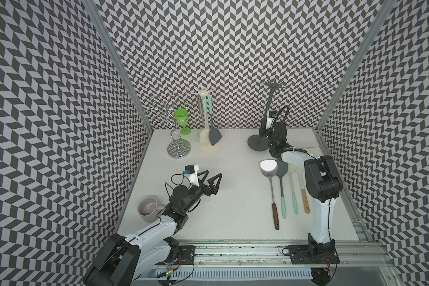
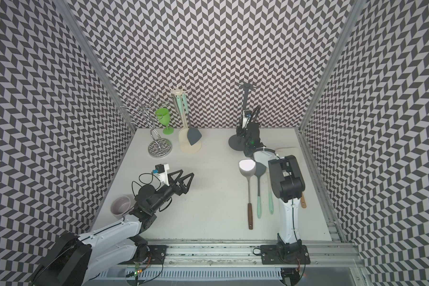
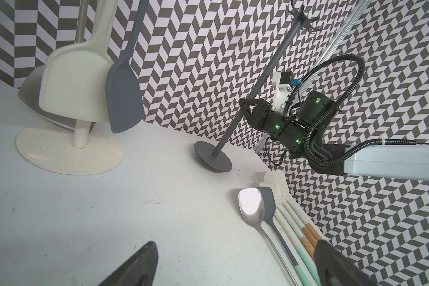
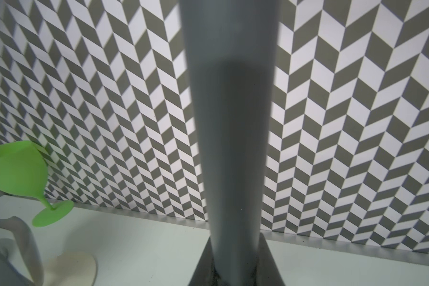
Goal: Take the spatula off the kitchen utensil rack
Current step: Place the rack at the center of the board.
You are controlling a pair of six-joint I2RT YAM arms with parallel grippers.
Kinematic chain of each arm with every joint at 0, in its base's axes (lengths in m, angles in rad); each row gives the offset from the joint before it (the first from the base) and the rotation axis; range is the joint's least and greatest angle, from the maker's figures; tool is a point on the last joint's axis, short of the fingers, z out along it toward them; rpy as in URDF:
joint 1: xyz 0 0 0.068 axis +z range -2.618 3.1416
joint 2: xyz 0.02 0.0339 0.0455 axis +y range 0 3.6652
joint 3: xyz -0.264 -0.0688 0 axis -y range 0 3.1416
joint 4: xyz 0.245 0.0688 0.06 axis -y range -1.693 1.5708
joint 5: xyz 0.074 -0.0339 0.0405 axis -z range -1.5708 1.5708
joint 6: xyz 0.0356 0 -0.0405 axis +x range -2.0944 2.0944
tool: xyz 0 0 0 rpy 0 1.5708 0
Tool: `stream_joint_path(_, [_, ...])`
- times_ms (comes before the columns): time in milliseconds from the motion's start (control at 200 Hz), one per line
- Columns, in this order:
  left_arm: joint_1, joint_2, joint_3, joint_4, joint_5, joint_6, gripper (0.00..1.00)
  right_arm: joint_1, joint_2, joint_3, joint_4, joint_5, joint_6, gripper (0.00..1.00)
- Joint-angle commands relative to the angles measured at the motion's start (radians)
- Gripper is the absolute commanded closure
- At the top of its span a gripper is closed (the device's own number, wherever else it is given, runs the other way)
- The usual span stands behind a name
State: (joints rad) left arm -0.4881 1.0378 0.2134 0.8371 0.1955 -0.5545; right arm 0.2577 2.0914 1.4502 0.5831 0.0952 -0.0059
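Leftmost, a pale mug sits on the white table near its left edge, close beside the left arm. Further back stands a wire stand. A green goblet stands upright just behind it by the back wall.

Next comes the cream rack — three utensils hang from its top. One is a cream spatula. Just beside it on the right is the grey spatula, whose blade hangs low over the rack's round base.

In front of that rack and well apart from it, the left gripper hovers above the table. Its fingers are spread wide with nothing between them, and it points toward the back right.

Right of centre is the grey rack, its top hooks bare. The right gripper is pinched on the lower part of this rack's pole. In the right wrist view the pole fills the gap between the two fingers.

Nearer the front, a row of utensils lies side by side on the table, handles toward the front edge:
- A steel spatula with a dark wooden handle is first.
- A slate-bladed spatula with a mint handle lies just beside it.
- Paler utensils follow — their heads are partly hidden under the right arm.
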Motion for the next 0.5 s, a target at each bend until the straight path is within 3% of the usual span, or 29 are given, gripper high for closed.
stream_joint_path(0, [0.003,-0.01,-0.008,0.04,-0.003,0.011,0.0,-0.008,-0.057,-0.018,0.154,0.058,-0.014,1.0])
stream_joint_path(95, [0.0,-0.008,-0.008,0.042,-0.002,0.01,0.0,-0.008,-0.053,-0.05,0.159,0.051,-0.007,1.0])
stream_joint_path(496, [-0.005,-0.013,-0.007,0.03,-0.017,0.029,0.0,-0.009,-0.128,-0.109,0.095,0.013,0.059,0.5])
